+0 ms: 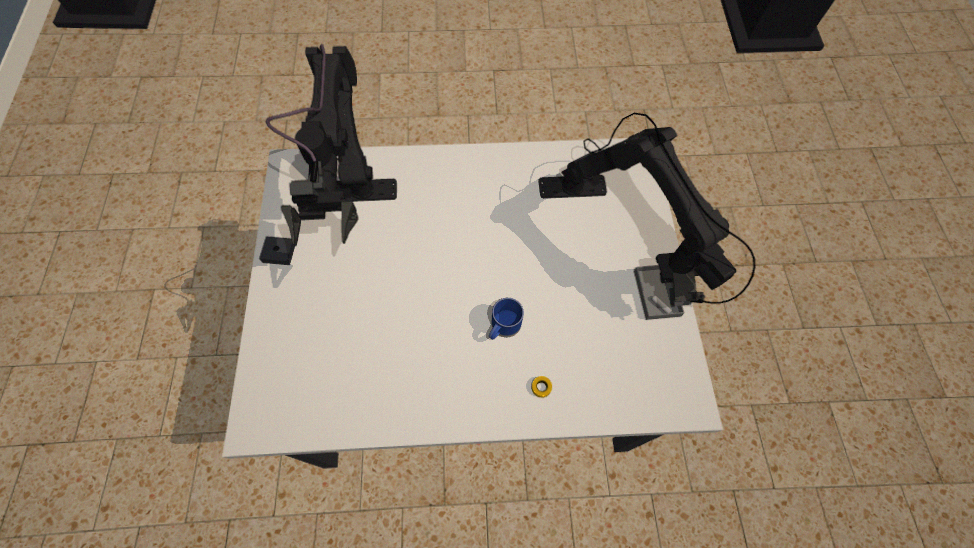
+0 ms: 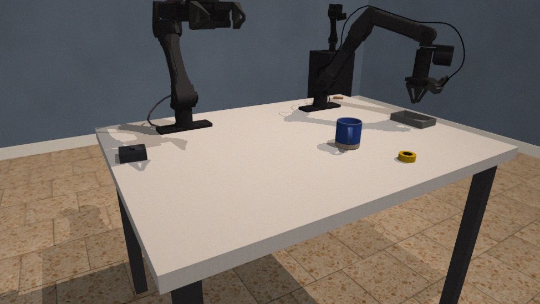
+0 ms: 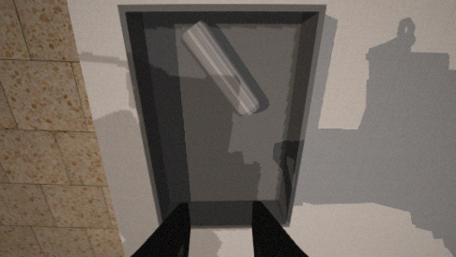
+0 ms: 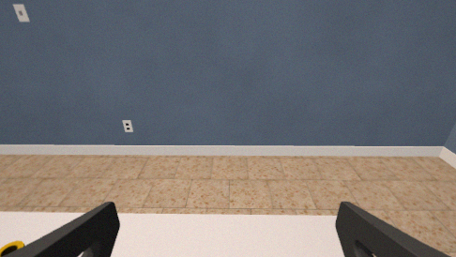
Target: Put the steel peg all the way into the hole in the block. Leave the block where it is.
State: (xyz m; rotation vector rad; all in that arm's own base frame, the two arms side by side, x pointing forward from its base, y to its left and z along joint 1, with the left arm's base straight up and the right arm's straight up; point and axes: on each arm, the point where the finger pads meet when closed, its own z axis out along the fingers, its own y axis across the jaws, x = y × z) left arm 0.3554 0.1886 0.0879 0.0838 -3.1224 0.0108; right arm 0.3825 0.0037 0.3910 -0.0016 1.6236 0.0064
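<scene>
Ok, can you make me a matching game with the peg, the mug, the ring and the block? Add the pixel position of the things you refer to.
1. shiny steel peg [image 1: 659, 303] [image 3: 221, 68]
2. mug [image 1: 507, 316] [image 2: 348, 132]
3. small round ring [image 1: 533, 387] [image 2: 407, 158]
4. square block with a hole [image 1: 273, 254] [image 2: 132, 154]

A. yellow
B. black
C. lying in the gray tray [image 1: 640, 293] [image 2: 412, 121] [image 3: 222, 8]
D. blue

Pairs: 1-C, 2-D, 3-A, 4-B
</scene>
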